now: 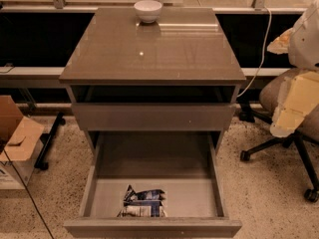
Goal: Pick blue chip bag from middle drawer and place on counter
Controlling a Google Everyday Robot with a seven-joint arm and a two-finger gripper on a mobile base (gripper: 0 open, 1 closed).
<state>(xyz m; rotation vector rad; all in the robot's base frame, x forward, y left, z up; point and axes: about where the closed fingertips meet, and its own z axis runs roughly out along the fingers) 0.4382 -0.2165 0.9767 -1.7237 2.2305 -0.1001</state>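
Item noted: the blue chip bag (143, 203) lies crumpled against the front wall of the extended middle drawer (189, 227), reachable from above, while the gripper (288, 114) hangs right of the counter (164, 54), well apart from the bag, its opening impossible to tell.

A white bowl (148, 10) stands upright at the back, near the middle. A cardboard box (19, 136) sits on the speckled floor (259, 198) at left. An office chair (266, 96) stands at right, with the gripper (288, 114) in front of it.
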